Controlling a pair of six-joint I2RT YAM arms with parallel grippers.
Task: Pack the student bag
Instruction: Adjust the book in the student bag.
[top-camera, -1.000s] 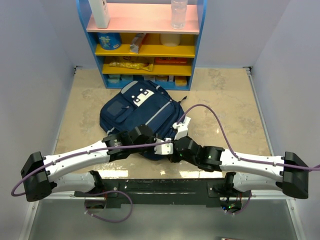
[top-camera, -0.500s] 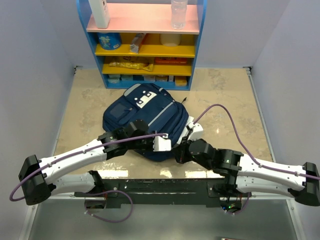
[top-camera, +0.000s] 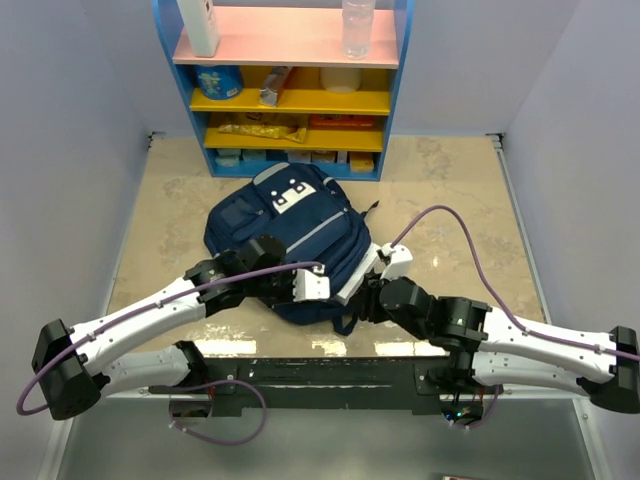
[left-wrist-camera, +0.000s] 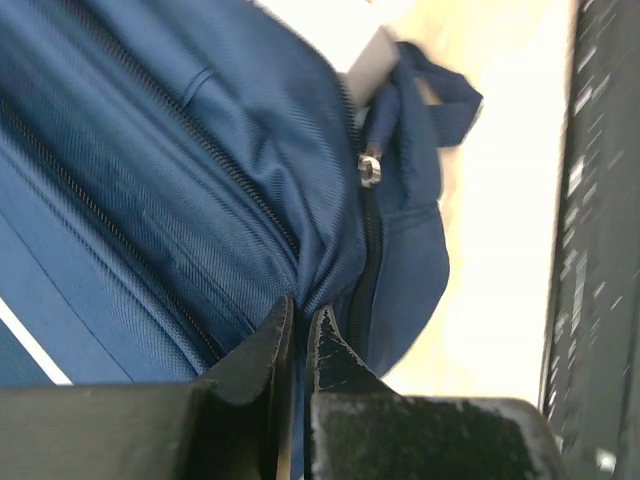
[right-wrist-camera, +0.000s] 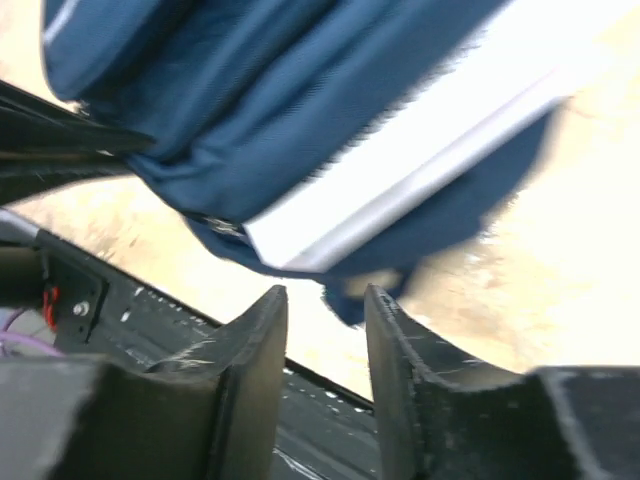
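The navy student bag (top-camera: 290, 225) lies flat on the table, its light stripe and white label patches facing up. My left gripper (top-camera: 325, 290) is at the bag's near edge. In the left wrist view it (left-wrist-camera: 298, 318) is shut on a fold of the bag's fabric (left-wrist-camera: 150, 180) beside a zipper with a metal pull (left-wrist-camera: 370, 170). My right gripper (top-camera: 352, 298) is next to it, open; in the right wrist view (right-wrist-camera: 322, 305) it holds nothing. A flat white and grey slab (right-wrist-camera: 400, 170) runs along the bag's edge (right-wrist-camera: 300, 90); I cannot tell what it is.
A blue shelf unit (top-camera: 290, 90) with pink and yellow boards stands at the back, holding bottles and snack packs. A black rail (top-camera: 330, 375) runs along the near table edge. Purple cables (top-camera: 440, 215) loop over the arms. Grey walls close both sides.
The bag has shifted a little to the right and turned slightly. The right arm has swung right and stretched out; the left gripper has followed the bag's near edge.
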